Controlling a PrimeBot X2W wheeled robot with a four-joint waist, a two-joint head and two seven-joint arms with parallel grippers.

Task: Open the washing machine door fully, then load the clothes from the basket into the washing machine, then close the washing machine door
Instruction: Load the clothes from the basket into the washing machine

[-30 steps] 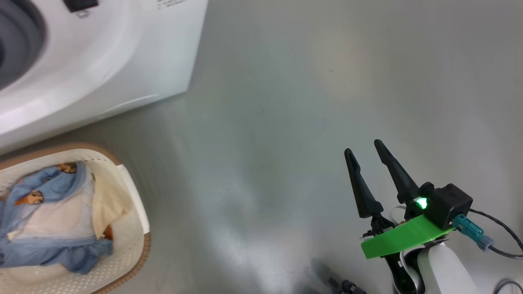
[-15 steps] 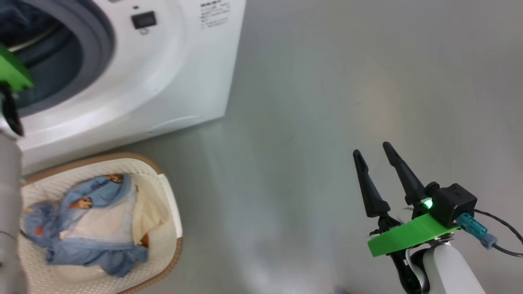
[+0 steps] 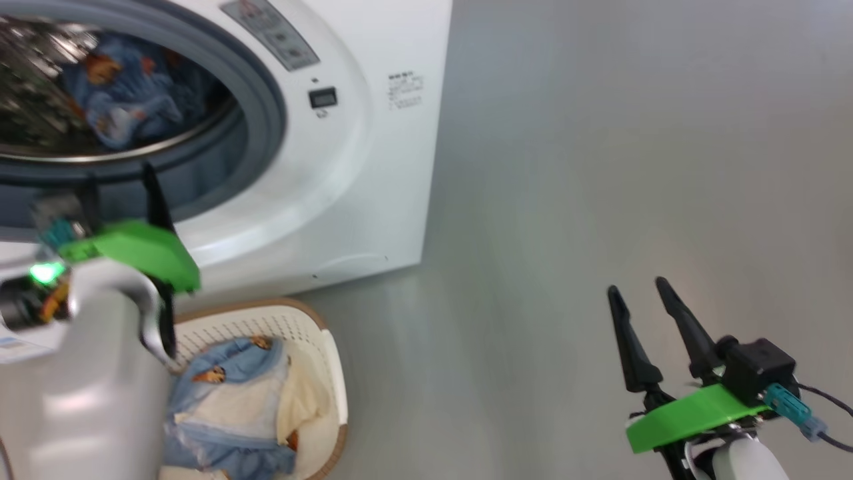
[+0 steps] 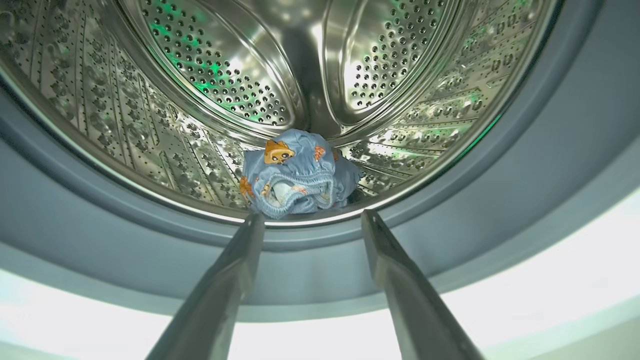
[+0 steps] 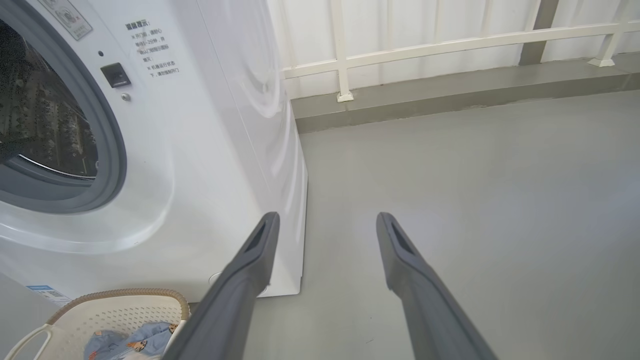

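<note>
The white washing machine (image 3: 373, 167) stands at the upper left with its drum mouth uncovered; the washing machine door is out of view. One light blue bear-print garment (image 4: 300, 172) lies at the front of the steel drum (image 4: 225, 75), also visible from the head (image 3: 126, 100). My left gripper (image 3: 123, 190) hangs open and empty just outside the grey seal (image 4: 550, 175), fingers pointing into the drum (image 4: 309, 217). More clothes (image 3: 226, 393) lie in the cream basket (image 3: 326, 347) on the floor below. My right gripper (image 3: 636, 287) is open and empty over bare floor, far right (image 5: 327, 216).
Grey floor spreads to the right of the machine. A white railing (image 5: 450, 45) and a low kerb run along the back. The basket (image 5: 115, 310) sits against the machine's front lower corner.
The head camera has swung up and left, bringing the drum mouth into view. My left arm now shows in front of the opening. The right gripper stays open but has risen and turned a little.
</note>
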